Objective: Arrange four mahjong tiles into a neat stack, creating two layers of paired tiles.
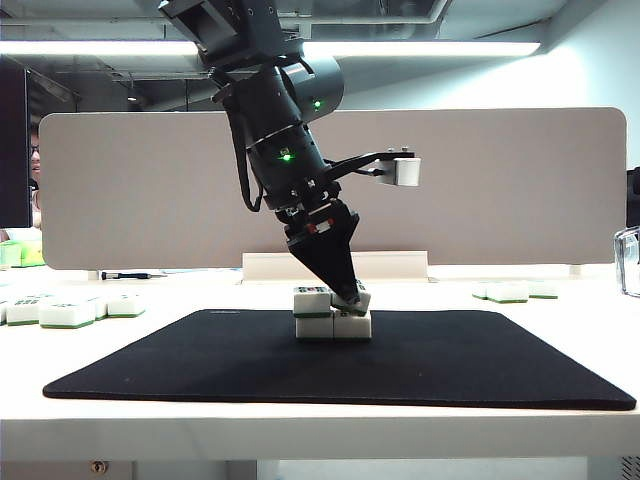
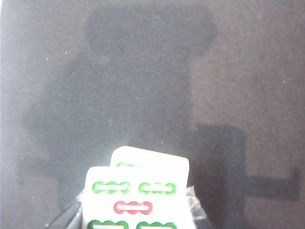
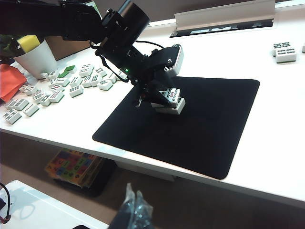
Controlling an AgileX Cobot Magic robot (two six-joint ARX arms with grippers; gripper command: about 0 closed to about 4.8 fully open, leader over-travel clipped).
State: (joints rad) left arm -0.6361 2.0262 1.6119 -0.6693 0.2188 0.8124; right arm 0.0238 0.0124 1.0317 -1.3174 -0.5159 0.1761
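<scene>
On the black mat point(image 1: 150, 365) stands the stack point(image 1: 333, 313) of white-and-green mahjong tiles. Two tiles lie side by side at the bottom and a third point(image 1: 312, 300) lies flat on top at the left. The fourth tile point(image 1: 358, 297) sits tilted on the top right, between the fingers of my left gripper point(image 1: 350, 292), which leans down from above. In the left wrist view this tile point(image 2: 136, 200) shows green and red marks, with a finger point(image 2: 69, 218) close against each side. My right gripper point(image 3: 135, 202) hangs shut, off the table's near edge, far from the stack point(image 3: 169, 101).
Loose tiles lie on the white table left of the mat point(image 1: 65, 313) and at the back right point(image 1: 510, 291). In the right wrist view there are several more tiles point(image 3: 52, 90) beside a white cup point(image 3: 35, 59). A white divider panel point(image 1: 500, 190) stands behind the mat.
</scene>
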